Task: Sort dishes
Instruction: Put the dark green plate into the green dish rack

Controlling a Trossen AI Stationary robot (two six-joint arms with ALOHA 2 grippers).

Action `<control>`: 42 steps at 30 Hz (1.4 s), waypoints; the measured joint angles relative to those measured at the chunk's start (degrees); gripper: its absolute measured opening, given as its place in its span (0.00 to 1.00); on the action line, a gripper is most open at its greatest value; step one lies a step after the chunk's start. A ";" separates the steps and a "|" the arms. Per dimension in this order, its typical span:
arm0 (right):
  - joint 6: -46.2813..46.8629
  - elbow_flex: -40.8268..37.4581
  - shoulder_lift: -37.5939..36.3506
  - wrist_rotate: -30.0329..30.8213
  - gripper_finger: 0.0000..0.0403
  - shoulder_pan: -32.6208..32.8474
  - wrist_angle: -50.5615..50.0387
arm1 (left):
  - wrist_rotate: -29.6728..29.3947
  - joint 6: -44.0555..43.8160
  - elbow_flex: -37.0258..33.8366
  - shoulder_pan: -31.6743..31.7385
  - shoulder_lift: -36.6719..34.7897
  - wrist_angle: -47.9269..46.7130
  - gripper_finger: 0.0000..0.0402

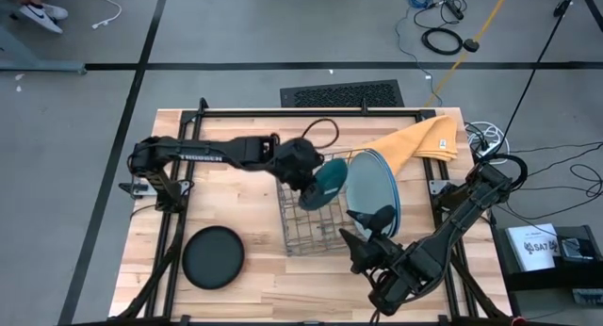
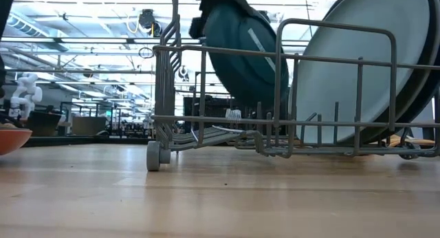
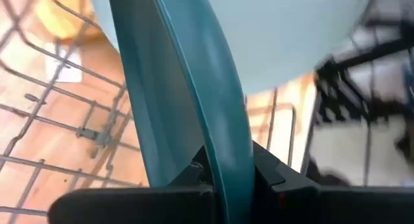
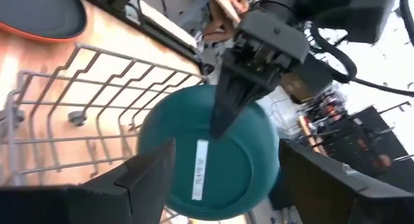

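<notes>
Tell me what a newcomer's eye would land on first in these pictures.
The dark teal plate, clamped on edge in the left gripper, hangs over the wire dish rack at mid-table. Right of it, large plates stand upright in the rack, and the right gripper waits with jaws open near the rack's front right corner. A black plate lies flat on the table at front left.
</notes>
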 joint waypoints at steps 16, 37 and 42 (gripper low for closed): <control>-5.20 0.00 -5.91 15.50 0.63 6.22 -0.36 | -36.60 -25.72 0.02 -14.18 1.31 13.85 0.06; -12.47 -0.04 -14.72 15.48 0.63 10.91 7.15 | -47.01 -38.75 1.92 -17.03 10.67 19.01 0.06; -12.90 -0.04 -14.87 15.43 0.63 12.05 6.06 | -50.65 -41.09 4.79 -18.84 10.48 12.88 0.06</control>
